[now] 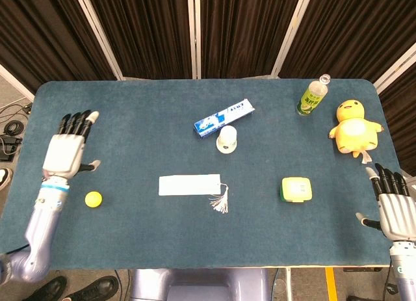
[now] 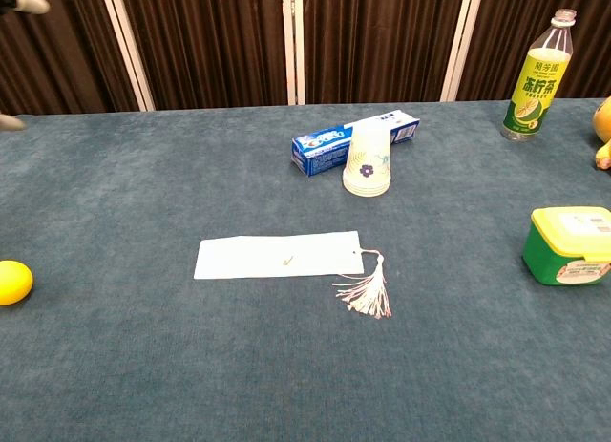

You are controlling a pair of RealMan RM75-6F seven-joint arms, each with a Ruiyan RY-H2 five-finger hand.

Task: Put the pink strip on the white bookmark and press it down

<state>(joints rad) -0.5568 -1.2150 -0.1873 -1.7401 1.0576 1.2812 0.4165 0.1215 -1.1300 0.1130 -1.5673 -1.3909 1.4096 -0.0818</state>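
Your left hand [image 1: 67, 148] hovers at the far left edge of the blue cloth surface [image 1: 130, 119], fingers spread, holding nothing. One yellow ball [image 1: 93, 198], then one flat white paper bookmark [image 1: 189, 184] lying mid-surface. Your right hand [image 1: 394, 210] hangs off the right edge, equally spread and empty.

A matt, napped blue cloth is covering the counter [image 2: 143, 366]. The white bookmark [image 2: 277, 256] is looking like smooth matt paper, its tassel [image 2: 366, 291] stringy. The bottle [image 2: 534, 79] is showing glossy plastic, the duck toy [image 1: 354, 127] soft plush.
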